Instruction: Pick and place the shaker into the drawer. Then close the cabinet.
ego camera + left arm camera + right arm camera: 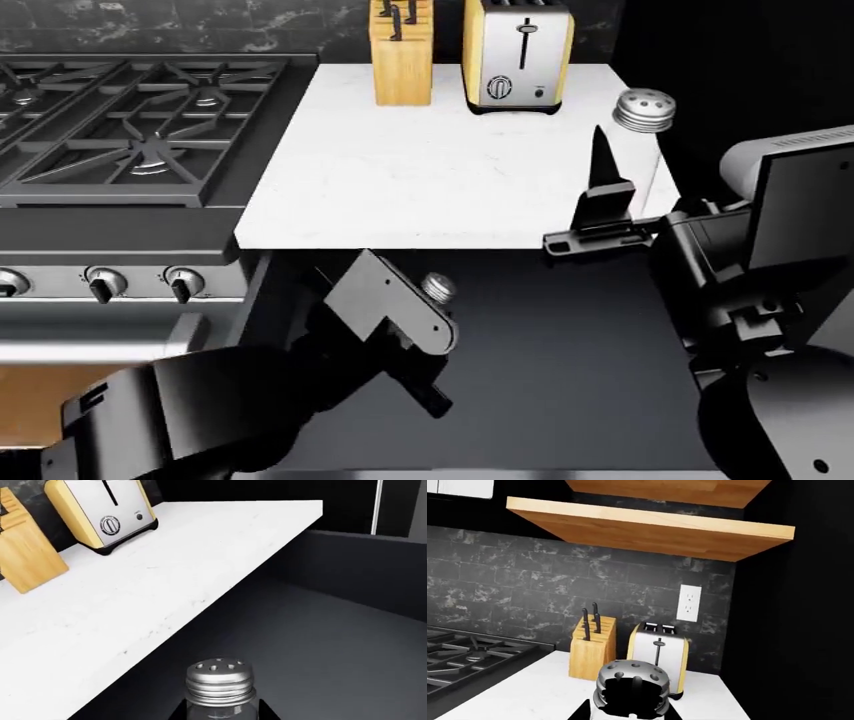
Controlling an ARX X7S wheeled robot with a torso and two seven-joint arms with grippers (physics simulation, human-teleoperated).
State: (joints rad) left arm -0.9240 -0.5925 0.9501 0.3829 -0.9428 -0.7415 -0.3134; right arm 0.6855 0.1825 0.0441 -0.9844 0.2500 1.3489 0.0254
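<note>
A glass shaker with a silver holed cap (219,682) stands upright between the fingers of my left gripper (220,716), which is shut on it. It hangs over the dark inside of the open drawer (347,645), just below the counter's front edge. In the head view the shaker's cap (438,289) shows above my left gripper (430,305), over the drawer (587,380). My right gripper (625,140) is raised over the counter's right edge with a second silver-capped shaker (645,111) between its fingers. The second shaker (630,672) also shows in the right wrist view, partly covered by a black shape.
A white counter (441,170) carries a wooden knife block (400,50) and a yellow and silver toaster (518,55) at the back. A gas stove (134,120) stands to the left. Wooden shelves (647,527) hang above. The drawer's far wall (373,565) is dark.
</note>
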